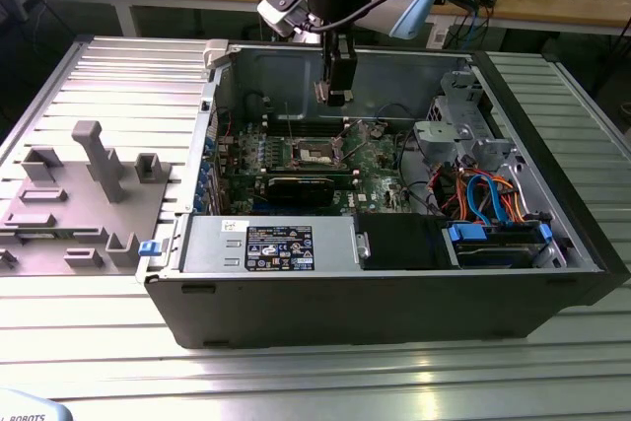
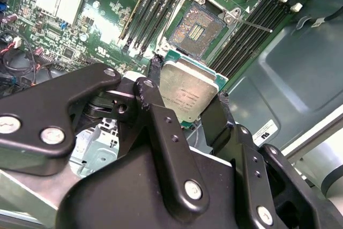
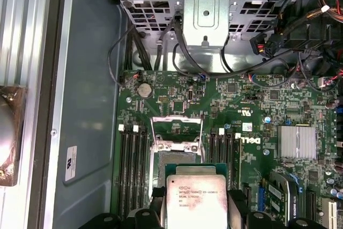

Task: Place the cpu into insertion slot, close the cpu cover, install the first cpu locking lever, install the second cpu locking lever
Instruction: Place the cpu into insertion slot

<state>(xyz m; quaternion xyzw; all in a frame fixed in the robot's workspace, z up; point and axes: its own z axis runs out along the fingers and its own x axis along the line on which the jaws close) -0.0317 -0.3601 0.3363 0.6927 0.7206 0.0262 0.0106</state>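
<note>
Pincer: the gripper (image 1: pixel 335 94) is closed part-way, its two black fingers (image 2: pixel 154 100) pinching opposite edges of the cpu (image 2: pixel 188 90).
Cpu: held in the air, metal lid up, not yet seated. It looks slightly tilted in the second wrist view.
Insertion slot: (image 2: pixel 195 25) open and bare on the green motherboard (image 3: pixel 236 148). In the exterior view it sits at about six o'clock from the gripper, apart from it.
Cpu cover: (image 3: pixel 177 118) appears swung up at the slot's right edge in the exterior view, clear of the opening.
Arm pose: the wrist hangs straight down into the open computer case (image 1: pixel 394 293), entering from twelve o'clock in the exterior view.
Risk, alignment: I'd say a chip lowered crooked or rotated could crush the socket contacts.
Risk, grip: with only the edges held, the chip could slip.
Risk, clearance: the fingers might catch the cover or the memory slots (image 3: pixel 131 154) alongside.
</note>
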